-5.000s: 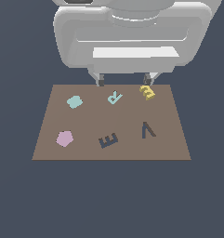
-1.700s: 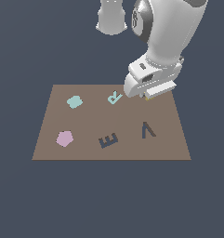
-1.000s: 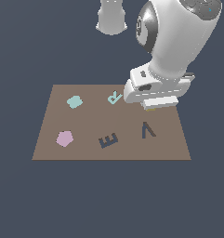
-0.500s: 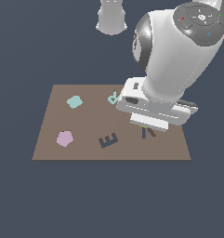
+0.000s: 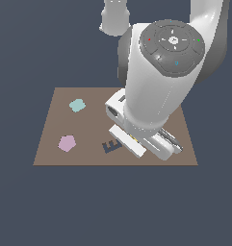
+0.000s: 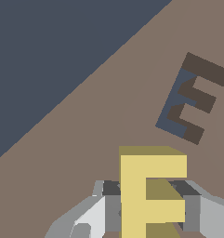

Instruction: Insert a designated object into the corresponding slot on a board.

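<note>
In the wrist view the yellow E-shaped block [image 6: 148, 193] is clamped between my gripper's [image 6: 148, 207] grey fingers [image 6: 106, 204], held above the brown board [image 6: 108, 121]. The dark E-shaped slot [image 6: 190, 104] lies on the board a short way off from the block, not under it. In the exterior view the slot [image 5: 109, 146] peeks out at the exterior view's left of my wrist [image 5: 136, 139], near the board's [image 5: 50, 139] front edge. The block is mostly hidden behind the arm there.
A teal shape [image 5: 77, 105] and a pink pentagon [image 5: 66, 143] sit on the board toward the exterior view's left. The large white arm [image 5: 161, 81] covers the board's middle and its right part. The board's edge [image 6: 81, 81] runs diagonally in the wrist view.
The arm has lifted the yellow block from the board's far right and carried it forward and toward the exterior view's left, close to the E slot. It now hides the R letter and V recess.
</note>
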You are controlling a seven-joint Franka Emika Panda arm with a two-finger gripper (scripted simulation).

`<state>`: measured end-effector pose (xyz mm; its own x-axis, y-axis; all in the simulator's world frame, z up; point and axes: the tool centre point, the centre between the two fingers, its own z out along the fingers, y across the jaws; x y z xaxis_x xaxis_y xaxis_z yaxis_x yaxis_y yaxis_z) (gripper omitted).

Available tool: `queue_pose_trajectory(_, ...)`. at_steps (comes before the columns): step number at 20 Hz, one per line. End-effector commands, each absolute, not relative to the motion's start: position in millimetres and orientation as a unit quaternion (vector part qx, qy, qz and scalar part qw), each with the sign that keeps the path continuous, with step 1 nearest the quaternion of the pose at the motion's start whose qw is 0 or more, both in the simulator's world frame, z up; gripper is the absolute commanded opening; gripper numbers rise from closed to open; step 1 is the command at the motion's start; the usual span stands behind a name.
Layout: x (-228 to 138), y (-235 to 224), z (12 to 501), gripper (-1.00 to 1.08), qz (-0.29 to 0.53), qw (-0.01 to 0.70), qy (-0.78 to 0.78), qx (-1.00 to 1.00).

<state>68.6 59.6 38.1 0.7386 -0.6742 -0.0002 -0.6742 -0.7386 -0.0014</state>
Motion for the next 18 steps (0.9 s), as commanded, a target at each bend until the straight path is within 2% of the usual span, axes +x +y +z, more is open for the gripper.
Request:
queue_pose_trajectory(1, 76.4, 45.1, 38.8, -1.00, 0.000, 0.001, 0.406, -0.914)
queue_pose_trajectory(10, 87.6, 4.7, 40.0, -1.00, 0.000, 0.000, 0.513, -0.858)
queue_pose_trajectory(18, 88.5, -9.6, 40.3, -1.00, 0.000, 0.000, 0.548, -0.837)
